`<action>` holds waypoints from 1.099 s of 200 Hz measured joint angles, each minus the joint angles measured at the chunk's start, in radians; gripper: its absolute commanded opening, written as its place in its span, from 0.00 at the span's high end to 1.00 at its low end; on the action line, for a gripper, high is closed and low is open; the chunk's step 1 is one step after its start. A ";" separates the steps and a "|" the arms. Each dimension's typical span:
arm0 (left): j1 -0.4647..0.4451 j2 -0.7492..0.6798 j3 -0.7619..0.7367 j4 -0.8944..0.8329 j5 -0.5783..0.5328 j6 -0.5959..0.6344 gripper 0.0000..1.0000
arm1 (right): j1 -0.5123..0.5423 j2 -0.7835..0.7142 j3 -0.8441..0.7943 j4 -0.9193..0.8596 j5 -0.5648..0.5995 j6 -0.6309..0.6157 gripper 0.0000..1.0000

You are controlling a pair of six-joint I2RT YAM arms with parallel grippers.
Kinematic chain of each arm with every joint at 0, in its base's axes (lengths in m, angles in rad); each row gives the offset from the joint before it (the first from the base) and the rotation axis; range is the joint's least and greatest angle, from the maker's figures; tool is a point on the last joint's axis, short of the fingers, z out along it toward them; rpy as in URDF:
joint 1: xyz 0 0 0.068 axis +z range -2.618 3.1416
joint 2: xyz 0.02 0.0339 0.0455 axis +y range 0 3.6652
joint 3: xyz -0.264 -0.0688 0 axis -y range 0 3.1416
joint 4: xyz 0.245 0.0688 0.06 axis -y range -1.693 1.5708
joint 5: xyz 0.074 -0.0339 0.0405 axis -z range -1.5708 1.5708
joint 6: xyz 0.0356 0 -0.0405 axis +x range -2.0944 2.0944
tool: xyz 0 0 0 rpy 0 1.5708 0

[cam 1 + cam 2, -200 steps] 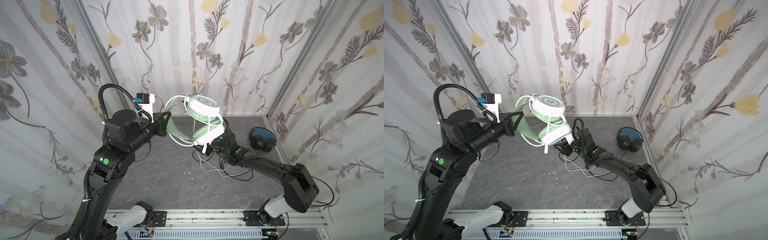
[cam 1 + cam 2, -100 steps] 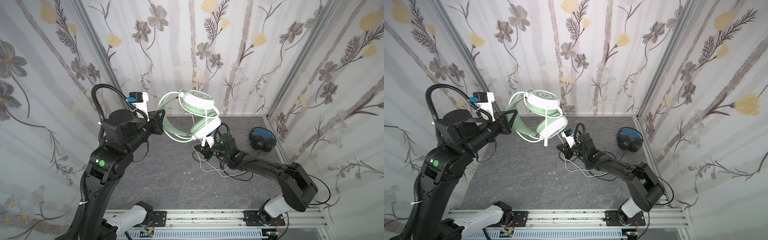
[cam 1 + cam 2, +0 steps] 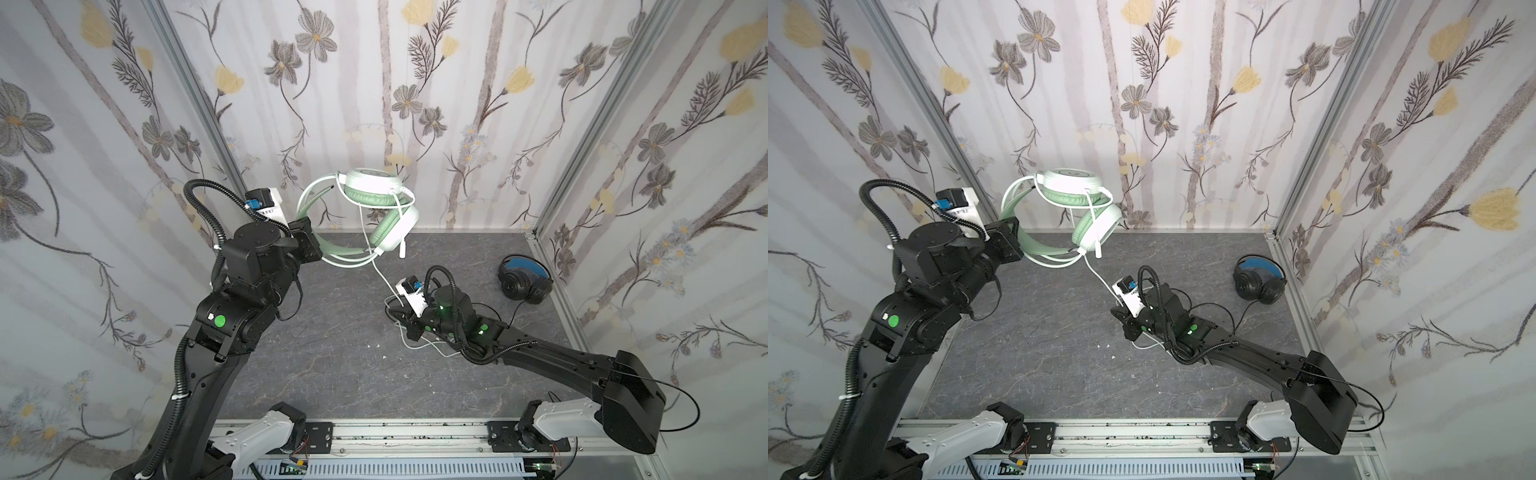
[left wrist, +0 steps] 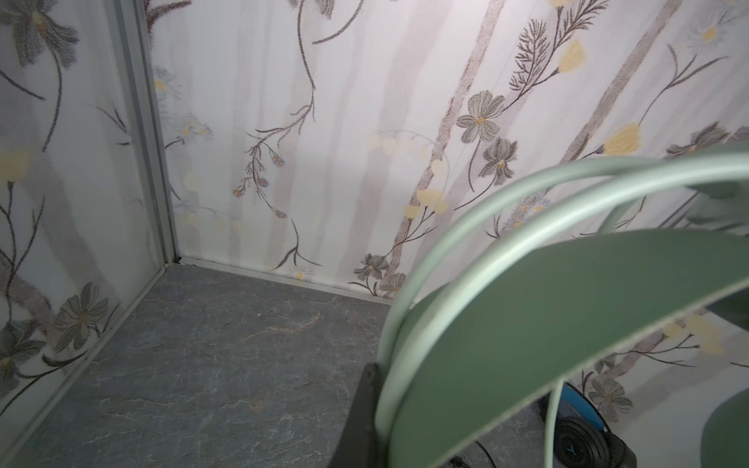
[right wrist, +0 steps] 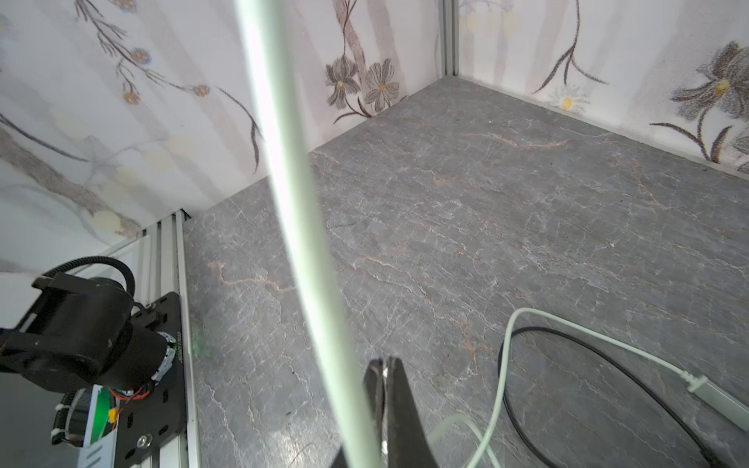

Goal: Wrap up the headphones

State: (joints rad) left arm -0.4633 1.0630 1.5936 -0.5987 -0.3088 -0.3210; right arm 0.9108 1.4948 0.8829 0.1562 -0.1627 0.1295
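The pale mint-green headphones (image 3: 374, 195) (image 3: 1073, 187) hang in the air at the back left. My left gripper (image 3: 313, 245) (image 3: 1013, 245) is shut on their headband (image 4: 547, 324); one dark finger (image 4: 362, 413) shows beside it. Their whitish cable (image 3: 380, 272) (image 5: 300, 202) drops taut from the lower earcup to my right gripper (image 3: 395, 311) (image 3: 1119, 313) (image 5: 384, 360). That gripper sits well above the floor, shut on the cable. The black headphones (image 3: 525, 282) (image 3: 1260, 282) (image 4: 583, 441) with a blue inner band lie at the back right.
Slack whitish cable (image 3: 424, 340) and the black cable (image 5: 608, 364) loop on the grey floor under my right arm. An inline control (image 5: 717, 395) lies on the floor. Flowered walls enclose three sides; a metal rail (image 3: 395, 432) runs along the front.
My right gripper has shut on the whitish cable and moved toward the front. The left arm has carried the mint-green headphones left and back, pulling the cable taut.
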 measured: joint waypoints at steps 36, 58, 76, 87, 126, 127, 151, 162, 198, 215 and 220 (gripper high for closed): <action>0.002 0.014 -0.020 0.003 -0.103 0.087 1.00 | 0.039 -0.047 0.063 -0.154 0.151 -0.059 1.00; 0.004 0.023 -0.037 0.005 -0.150 0.126 1.00 | 0.068 -0.077 0.094 -0.225 0.229 -0.090 1.00; 0.005 0.031 -0.056 0.009 -0.192 0.133 1.00 | 0.103 -0.086 0.115 -0.274 0.273 -0.124 1.00; 0.005 0.038 -0.066 0.011 -0.215 0.132 1.00 | 0.128 -0.087 0.124 -0.309 0.303 -0.148 1.00; 0.005 0.084 -0.078 0.033 -0.275 0.131 1.00 | 0.203 -0.098 0.167 -0.419 0.396 -0.206 1.00; 0.005 0.085 -0.078 0.033 -0.275 0.131 1.00 | 0.204 -0.098 0.169 -0.420 0.397 -0.206 1.00; 0.005 0.106 -0.096 0.045 -0.297 0.147 1.00 | 0.239 -0.112 0.216 -0.463 0.443 -0.230 1.00; 0.005 0.114 -0.106 0.049 -0.307 0.164 1.00 | 0.249 -0.121 0.234 -0.481 0.465 -0.244 1.00; 0.003 0.117 -0.140 0.055 -0.322 0.205 1.00 | 0.269 -0.120 0.332 -0.555 0.518 -0.299 1.00; -0.001 0.112 -0.172 0.067 -0.327 0.215 1.00 | 0.274 -0.108 0.380 -0.590 0.537 -0.335 1.00; -0.003 0.112 -0.179 0.069 -0.327 0.219 1.00 | 0.275 -0.103 0.395 -0.605 0.540 -0.348 1.00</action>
State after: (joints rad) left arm -0.4660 1.1751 1.4147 -0.5301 -0.6353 -0.1024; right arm 1.1858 1.3914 1.2781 -0.4492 0.3775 -0.2188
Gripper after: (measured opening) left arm 0.063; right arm 0.055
